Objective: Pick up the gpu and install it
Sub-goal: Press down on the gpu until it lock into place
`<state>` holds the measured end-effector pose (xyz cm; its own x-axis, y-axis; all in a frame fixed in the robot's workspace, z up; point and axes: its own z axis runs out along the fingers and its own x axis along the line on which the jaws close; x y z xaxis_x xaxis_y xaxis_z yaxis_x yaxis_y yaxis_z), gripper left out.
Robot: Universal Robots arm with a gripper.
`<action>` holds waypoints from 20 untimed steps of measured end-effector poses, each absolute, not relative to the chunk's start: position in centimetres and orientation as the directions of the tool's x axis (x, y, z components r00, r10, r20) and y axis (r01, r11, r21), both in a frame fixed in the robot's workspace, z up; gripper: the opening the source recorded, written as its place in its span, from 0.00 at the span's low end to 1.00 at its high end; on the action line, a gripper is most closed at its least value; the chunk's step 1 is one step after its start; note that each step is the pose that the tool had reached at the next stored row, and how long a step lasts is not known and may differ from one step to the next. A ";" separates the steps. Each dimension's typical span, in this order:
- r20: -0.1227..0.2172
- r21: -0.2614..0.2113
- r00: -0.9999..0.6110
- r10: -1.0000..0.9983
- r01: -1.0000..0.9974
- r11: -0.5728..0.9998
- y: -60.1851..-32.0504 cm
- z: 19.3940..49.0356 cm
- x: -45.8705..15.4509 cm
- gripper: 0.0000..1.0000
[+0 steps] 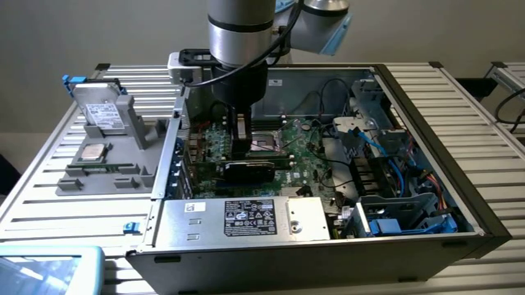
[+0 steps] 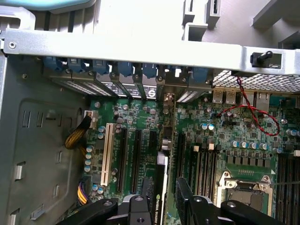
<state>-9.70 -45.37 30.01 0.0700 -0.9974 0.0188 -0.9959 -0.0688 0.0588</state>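
Exterior view | arm vertical | tool (image 1: 243, 150) part open at gpu (image 1: 248, 168) on motherboard (image 1: 303, 144)

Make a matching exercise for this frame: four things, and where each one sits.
Things:
1. gpu
2. gripper
3. hard drive
4. power supply

Places:
A. upright in the grey tray outside the case
B. along the case's near edge, labels up
C. on the motherboard, under the arm
D. around the gpu's top edge

Pairs: 1-C, 2-D, 3-A, 4-B
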 end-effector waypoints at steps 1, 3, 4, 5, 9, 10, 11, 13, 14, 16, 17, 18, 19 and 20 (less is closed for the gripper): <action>0.019 0.059 0.070 -0.997 -0.996 -0.069 -45.4 30.0 -9.7 0.33; 0.019 0.059 0.070 -0.997 -0.996 -0.069 -45.4 30.0 -9.7 0.26; 0.019 0.059 0.070 -0.997 -0.996 -0.069 -45.4 30.0 -9.7 0.20; 0.019 0.059 0.070 -0.997 -0.996 -0.069 -45.4 30.0 -9.7 0.14; 0.019 0.057 0.069 -0.997 -0.996 -0.068 -45.4 30.0 -9.8 0.12; 0.019 0.055 0.069 -0.997 -0.996 -0.067 -45.4 29.9 -9.9 0.12; 0.019 0.052 0.068 -0.998 -0.996 -0.067 -45.3 29.8 -10.1 0.12; 0.020 0.046 0.065 -0.998 -0.997 -0.064 -45.3 29.7 -10.3 0.12; 0.020 0.042 0.062 -0.998 -0.997 -0.061 -45.2 29.6 -10.3 0.12; 0.020 0.037 0.057 -0.998 -0.998 -0.056 -45.2 29.4 -10.5 0.12; 0.020 0.036 0.054 -0.998 -0.998 -0.053 -45.2 29.3 -10.6 0.12; 0.020 0.036 0.051 -0.998 -0.998 -0.050 -45.1 29.1 -10.8 0.12; 0.020 0.036 0.048 -0.999 -0.998 -0.048 -45.1 28.9 -10.9 0.12; 0.020 0.036 0.046 -0.999 -0.998 -0.045 -45.1 28.8 -11.0 0.12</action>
